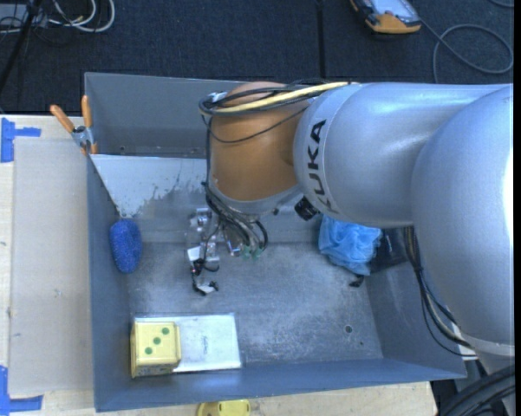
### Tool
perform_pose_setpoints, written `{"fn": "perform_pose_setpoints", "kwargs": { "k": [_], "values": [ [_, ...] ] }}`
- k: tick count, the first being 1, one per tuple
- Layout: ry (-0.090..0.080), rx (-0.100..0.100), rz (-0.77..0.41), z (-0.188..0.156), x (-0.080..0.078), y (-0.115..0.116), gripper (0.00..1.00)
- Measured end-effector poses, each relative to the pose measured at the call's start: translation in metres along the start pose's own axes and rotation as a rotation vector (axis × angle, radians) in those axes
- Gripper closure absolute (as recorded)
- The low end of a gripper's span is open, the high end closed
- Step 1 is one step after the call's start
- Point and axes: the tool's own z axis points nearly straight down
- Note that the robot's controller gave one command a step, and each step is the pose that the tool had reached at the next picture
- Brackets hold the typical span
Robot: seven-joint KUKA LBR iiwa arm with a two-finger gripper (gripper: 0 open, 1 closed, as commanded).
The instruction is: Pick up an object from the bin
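- The grey metal bin (312, 319) holds 4 loose things, all but the block and the card lying well apart from one another on its dusty floor.
- Furthest left, near the bin's left wall, lies a blue oblong spongy piece (126, 244), standing lengthwise along that wall and slightly tilted.
- In the front left corner sits a yellow block (155, 347) with 3 green dots on its top face.
- Just to the right of the block, and touching or slipping under it, a flat white card (208, 340) lies along the front wall.
- Above the card, about mid-floor, hangs the hand (205, 282), pointing down at a bare patch of floor between the blue oblong piece on its left and the card in front of it.
- The hand's tip is low, close to the floor; whether it touches cannot be told, nor whether the hand is apart or together.
- No 1 of the 4 things lies under the hand; the blue oblong piece and the white card are the nearest to it.
- Right above the hand sits the rounded orange cover (251, 159) of the wrist, with cables running over its top.
- Further right, by the bin's right wall, a crumpled light-blue wrap (351, 243) lies partly under the arm.
- The silver arm (399, 154), lettered KUKA, comes in from the right and covers the bin's upper right part.
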Motion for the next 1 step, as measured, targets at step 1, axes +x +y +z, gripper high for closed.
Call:
{"fn": "perform_pose_setpoints", "kwargs": {
  "k": [1],
  "values": [
    [-0.008,-0.003,0.001,-0.0627,-0.0030,-0.0024,1.00]
  ]
}}
